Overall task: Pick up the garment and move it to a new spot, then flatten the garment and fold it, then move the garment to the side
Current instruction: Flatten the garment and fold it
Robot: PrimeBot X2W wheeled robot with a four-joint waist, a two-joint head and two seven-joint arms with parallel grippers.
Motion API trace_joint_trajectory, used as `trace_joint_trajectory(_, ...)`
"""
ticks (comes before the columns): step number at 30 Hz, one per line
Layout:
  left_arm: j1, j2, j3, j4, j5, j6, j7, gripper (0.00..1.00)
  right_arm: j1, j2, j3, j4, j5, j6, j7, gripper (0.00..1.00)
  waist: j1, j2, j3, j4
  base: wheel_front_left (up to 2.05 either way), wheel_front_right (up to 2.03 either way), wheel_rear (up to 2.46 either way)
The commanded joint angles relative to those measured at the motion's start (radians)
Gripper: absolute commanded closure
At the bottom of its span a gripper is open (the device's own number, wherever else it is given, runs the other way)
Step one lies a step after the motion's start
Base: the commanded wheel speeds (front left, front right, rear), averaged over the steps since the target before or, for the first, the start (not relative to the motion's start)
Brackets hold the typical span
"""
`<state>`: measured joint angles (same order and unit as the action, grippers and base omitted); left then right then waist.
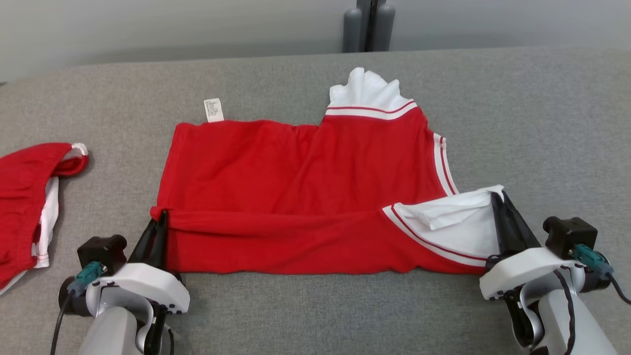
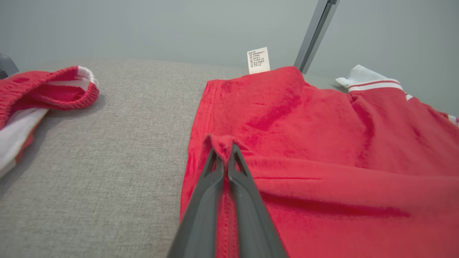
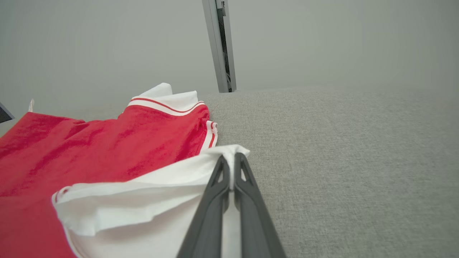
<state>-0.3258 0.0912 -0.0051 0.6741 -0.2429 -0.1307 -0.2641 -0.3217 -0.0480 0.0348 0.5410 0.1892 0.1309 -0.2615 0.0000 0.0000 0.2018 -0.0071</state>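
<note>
The red shirt (image 1: 305, 167) with white, red-striped sleeves lies spread across the middle of the grey fabric surface (image 1: 542, 113). Its near edge is lifted and turned over onto itself. The left gripper (image 1: 161, 217) is pinched tight on the hem corner (image 2: 220, 141). The right gripper (image 1: 495, 197) is clamped likewise on the white sleeve (image 1: 458, 222) (each holds cloth alone). A care label (image 1: 213, 109) sticks out at the far edge. A second red garment (image 1: 24, 192) lies well apart, to the left.

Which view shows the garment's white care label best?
Left wrist view: the care label is close and large, with its print lines visible. In the head view the label is small; the right wrist view catches a sliver.
</note>
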Motion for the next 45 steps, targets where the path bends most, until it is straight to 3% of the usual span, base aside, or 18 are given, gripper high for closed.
trace_joint_trajectory(1,-0.022,0.012,0.000,0.003,-0.006,0.000,0.000,1.00,-0.020,-0.006,-0.001,0.012,-0.001,0.000,-0.005,1.00,0.0000,0.0000,0.029,0.009,0.00,0.00,0.00)
trace_joint_trajectory(7,-0.059,0.018,-0.006,-0.001,-0.012,0.000,0.000,1.00,-0.068,-0.006,0.003,0.035,-0.005,0.000,-0.005,1.00,0.0000,0.0000,0.059,0.013,0.00,0.00,0.00)
trace_joint_trajectory(8,-0.062,0.017,-0.005,-0.009,-0.011,0.000,0.000,0.96,-0.074,-0.006,-0.006,0.029,-0.003,0.000,-0.005,0.92,0.0000,0.0000,0.063,0.014,0.00,0.00,0.00)
trace_joint_trajectory(9,-0.062,0.016,0.000,-0.022,-0.010,0.000,0.000,0.38,-0.078,-0.007,-0.011,0.023,0.002,0.000,-0.005,0.53,0.0000,0.0000,0.066,0.015,0.00,0.00,0.00)
trace_joint_trajectory(10,-0.056,0.014,0.009,-0.034,-0.008,0.000,0.000,0.00,-0.078,-0.006,-0.010,0.019,0.004,0.000,-0.005,0.00,0.0000,0.0000,0.069,0.015,0.00,0.00,0.00)
trace_joint_trajectory(16,0.033,-0.010,0.060,-0.085,0.010,0.001,0.000,0.00,-0.022,-0.006,-0.032,-0.090,0.026,0.000,-0.005,0.00,0.0000,0.0000,0.065,0.009,0.00,0.00,0.00)
trace_joint_trajectory(23,0.122,-0.030,0.051,-0.090,0.015,0.000,0.000,0.00,0.124,-0.006,-0.021,-0.174,0.059,0.000,-0.005,0.00,0.0000,0.0000,0.056,0.013,0.00,0.00,0.00)
trace_joint_trajectory(29,0.129,-0.035,0.057,-0.073,0.023,0.000,0.000,0.00,0.193,-0.006,0.006,-0.141,0.082,0.000,-0.005,0.00,0.0000,0.0000,0.054,0.011,0.00,0.00,0.00)
trace_joint_trajectory(38,0.101,-0.037,0.054,-0.064,0.021,0.000,0.000,0.00,0.150,-0.005,0.026,-0.018,0.099,0.000,-0.003,0.00,0.0000,0.0000,0.062,0.018,0.00,0.00,0.00)
trace_joint_trajectory(39,0.096,-0.037,0.052,-0.065,0.020,0.000,0.000,0.00,0.142,-0.005,0.029,-0.004,0.099,0.000,-0.002,0.06,0.0000,0.0000,0.065,0.019,0.00,0.00,0.00)
trace_joint_trajectory(42,0.084,-0.037,0.053,-0.062,0.018,0.000,0.000,0.00,0.117,-0.003,0.064,0.060,0.105,0.000,0.003,0.96,0.0000,0.0000,0.073,0.021,0.00,0.00,0.00)
trace_joint_trajectory(45,0.077,-0.036,0.060,-0.055,0.014,0.000,0.000,0.00,0.098,-0.002,0.077,0.095,0.113,-0.001,0.004,1.00,0.0000,0.0000,0.075,0.020,0.00,0.00,0.00)
